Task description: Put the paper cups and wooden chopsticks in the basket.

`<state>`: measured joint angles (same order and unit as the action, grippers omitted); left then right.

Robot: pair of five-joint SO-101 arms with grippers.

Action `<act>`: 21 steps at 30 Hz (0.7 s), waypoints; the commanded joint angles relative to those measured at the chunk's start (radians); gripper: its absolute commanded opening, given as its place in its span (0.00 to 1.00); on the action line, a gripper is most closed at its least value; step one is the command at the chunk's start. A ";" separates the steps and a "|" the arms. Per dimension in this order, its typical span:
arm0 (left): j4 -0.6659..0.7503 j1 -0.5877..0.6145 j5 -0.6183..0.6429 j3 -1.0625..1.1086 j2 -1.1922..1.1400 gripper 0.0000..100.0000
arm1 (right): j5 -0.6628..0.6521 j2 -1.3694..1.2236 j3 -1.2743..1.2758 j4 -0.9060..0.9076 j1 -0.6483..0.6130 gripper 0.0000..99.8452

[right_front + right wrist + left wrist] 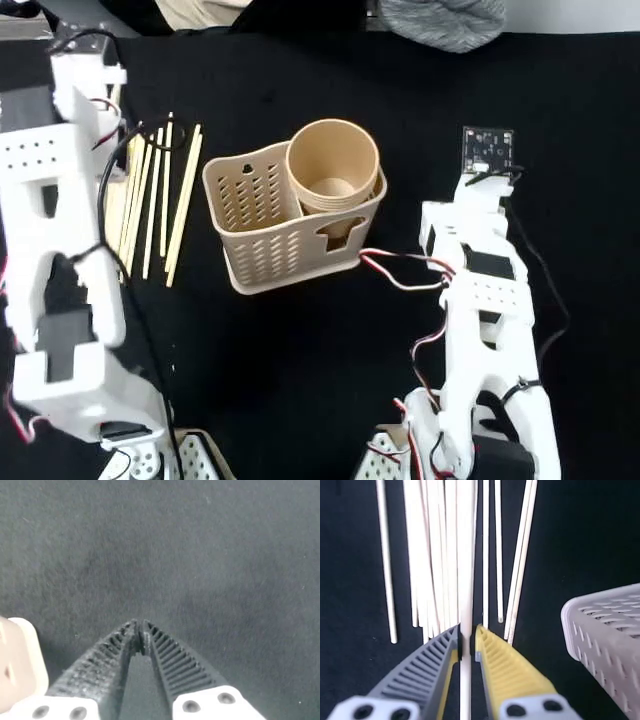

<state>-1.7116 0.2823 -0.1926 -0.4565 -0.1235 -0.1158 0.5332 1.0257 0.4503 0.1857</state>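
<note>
Several wooden chopsticks [152, 205] lie side by side on the black cloth, left of the beige slotted basket [262, 250]. Stacked paper cups [332, 165] stand upright in the basket's right compartment. My left gripper [466, 634] is raised above the chopsticks [445, 555], shut on one chopstick [465, 605] that runs straight between its grey and yellow fingers. The basket's corner [607, 630] is close beside it. Right of the basket, my right gripper [139, 630] is shut on nothing, low over bare cloth, with a beige basket edge [17, 665] at its side.
The left arm [50, 250] stretches over the table's left side and covers part of the chopstick pile. The right arm [485, 300] lies along the right side, with a red and white cable [400, 270] looping toward the basket. A grey bundle [440, 20] lies at the far edge.
</note>
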 commanded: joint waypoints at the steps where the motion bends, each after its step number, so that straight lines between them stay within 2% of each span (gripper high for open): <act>1: 0.117 -0.039 0.040 0.124 0.196 0.03 | 0.005 -0.004 -0.002 -0.017 -0.020 0.01; 12: 0.706 -0.130 0.149 0.667 0.801 0.03 | 0.005 -0.004 -0.002 -0.017 -0.018 0.01; 16: 0.872 -0.170 0.201 0.753 0.967 0.03 | 0.005 -0.004 -0.002 -0.017 -0.018 0.01; 21: 1.086 -0.237 0.213 0.792 1.040 0.03 | 0.005 -0.004 -0.002 -0.017 -0.018 0.01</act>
<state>-0.7864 0.1043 0.0038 0.3291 0.8585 -0.1158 0.5332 1.0319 0.4503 0.1811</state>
